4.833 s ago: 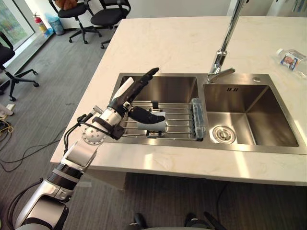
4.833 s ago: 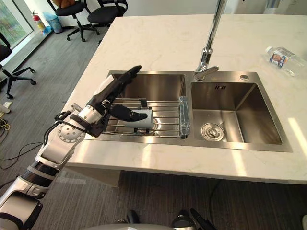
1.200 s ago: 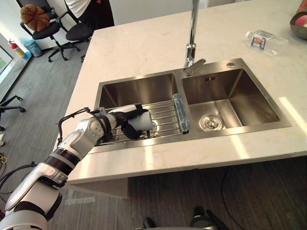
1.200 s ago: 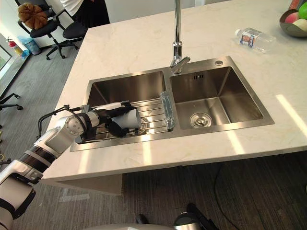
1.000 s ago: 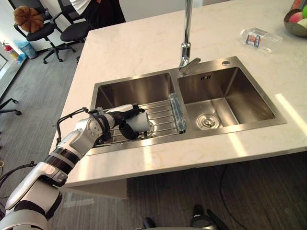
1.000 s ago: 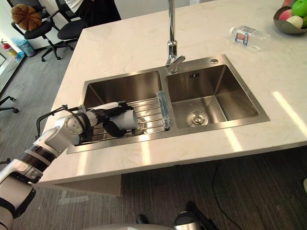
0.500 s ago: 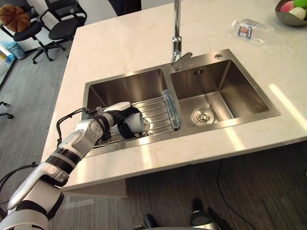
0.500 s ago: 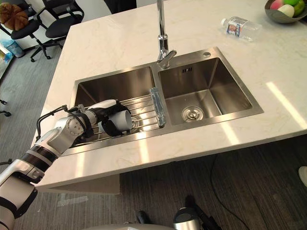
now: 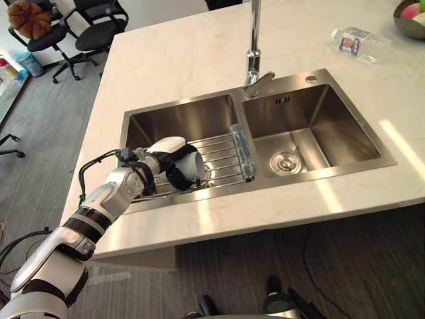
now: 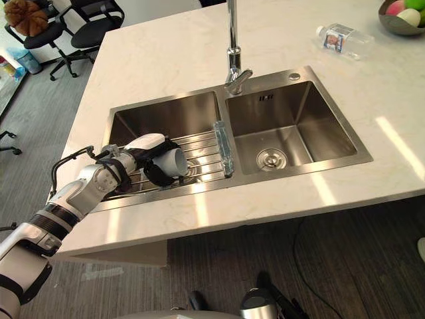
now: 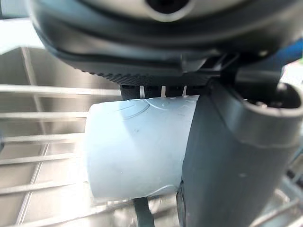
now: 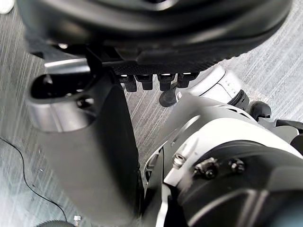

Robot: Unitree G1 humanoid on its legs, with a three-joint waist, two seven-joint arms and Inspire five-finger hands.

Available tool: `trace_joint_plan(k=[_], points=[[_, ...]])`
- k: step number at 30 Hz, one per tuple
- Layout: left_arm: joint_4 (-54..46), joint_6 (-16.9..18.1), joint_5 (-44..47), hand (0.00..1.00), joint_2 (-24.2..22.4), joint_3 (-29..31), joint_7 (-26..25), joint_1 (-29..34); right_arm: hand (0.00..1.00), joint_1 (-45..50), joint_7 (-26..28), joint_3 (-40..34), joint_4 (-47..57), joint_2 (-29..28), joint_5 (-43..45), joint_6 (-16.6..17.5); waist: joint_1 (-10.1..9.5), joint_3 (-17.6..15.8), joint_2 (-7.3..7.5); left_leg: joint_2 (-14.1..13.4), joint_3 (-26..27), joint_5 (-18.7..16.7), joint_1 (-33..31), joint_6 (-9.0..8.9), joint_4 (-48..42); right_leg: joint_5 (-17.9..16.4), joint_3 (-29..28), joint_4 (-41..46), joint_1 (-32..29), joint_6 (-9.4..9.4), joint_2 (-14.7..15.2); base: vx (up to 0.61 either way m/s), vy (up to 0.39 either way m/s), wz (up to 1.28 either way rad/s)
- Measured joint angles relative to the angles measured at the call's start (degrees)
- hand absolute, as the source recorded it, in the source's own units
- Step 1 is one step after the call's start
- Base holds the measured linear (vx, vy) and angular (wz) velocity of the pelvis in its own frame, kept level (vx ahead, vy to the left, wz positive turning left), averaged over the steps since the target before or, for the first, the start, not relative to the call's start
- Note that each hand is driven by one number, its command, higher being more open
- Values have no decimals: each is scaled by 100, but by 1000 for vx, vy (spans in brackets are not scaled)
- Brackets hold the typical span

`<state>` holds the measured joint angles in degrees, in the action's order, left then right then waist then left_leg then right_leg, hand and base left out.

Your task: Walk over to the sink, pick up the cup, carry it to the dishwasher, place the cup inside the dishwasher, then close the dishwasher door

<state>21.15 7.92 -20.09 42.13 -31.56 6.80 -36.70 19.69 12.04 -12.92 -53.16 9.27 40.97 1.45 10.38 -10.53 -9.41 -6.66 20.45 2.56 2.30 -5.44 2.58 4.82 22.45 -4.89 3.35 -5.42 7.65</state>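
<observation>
Gripping the white cup in the left hand, curled tight round it, just above the wire rack in the left basin of the sink. Tipped up off that rack since a moment ago, so likely ready for carrying off. The right hand is open and empty.

A broad island counter with a pale, faintly veined stone top takes up most of the room in sight. Bright patches of light lie across its right side and front edge. Grey carpet covers the floor around and beneath it. At the far left stand black swivel office chairs, one bearing a brown cushion, before a strip of pale wall.
</observation>
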Motion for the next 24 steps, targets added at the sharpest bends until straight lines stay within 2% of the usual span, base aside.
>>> trace_joint_plan(k=[1,3,6,8,12,15,17,19,24], points=[[-32,25,15,0,2,3,-68,9,100,8,0,0,3,3,0,1,-23,0,0,2,-8,0,-4,2,0,-9,9,0,1,-2,3,-30,1,26],[-322,205,323,0,11,63,-581,47,100,53,-1,9,14,60,-1,-3,-169,0,1,25,-120,20,-61,48,0,-36,137,4,20,-8,25,-26,-1,27],[-830,376,779,0,9,396,-1086,272,100,61,-2,96,18,140,-1,-4,-221,-2,4,44,-304,43,-94,94,0,-101,315,59,75,-26,41,9,-6,31],[-1319,553,1583,0,-15,901,-1392,469,100,61,2,103,13,160,-3,-3,-348,-1,7,61,-395,51,-73,106,-1,-253,405,266,77,-36,73,25,5,24],[-1829,848,2917,0,-251,1913,-1678,698,100,53,13,77,-11,158,-14,6,-508,9,28,101,-645,67,-36,128,-1,-593,598,761,40,-78,208,32,6,31],[-1861,1128,4025,0,-431,2664,-1709,897,100,25,67,-57,-111,79,-134,50,-665,66,129,164,-749,67,15,128,0,-963,666,1322,-84,-106,408,28,11,22],[-1793,1299,4690,0,-583,3144,-1658,1078,100,-21,76,-205,-204,-26,-296,82,-763,131,295,250,-860,64,20,132,8,-1263,718,1860,-233,-129,597,29,-8,24],[-1652,1421,5048,0,-694,3393,-1551,1178,100,-56,75,-292,-226,-100,-460,82,-834,145,442,322,-903,53,29,149,13,-1419,737,2201,-323,-130,748,26,-9,17],[-1318,1452,5518,0,-1039,3994,-1399,1824,100,-171,118,-568,-273,-320,-922,75,-966,229,708,448,-835,-9,62,246,23,-1456,604,2398,-445,-117,907,-3,37,-6]])
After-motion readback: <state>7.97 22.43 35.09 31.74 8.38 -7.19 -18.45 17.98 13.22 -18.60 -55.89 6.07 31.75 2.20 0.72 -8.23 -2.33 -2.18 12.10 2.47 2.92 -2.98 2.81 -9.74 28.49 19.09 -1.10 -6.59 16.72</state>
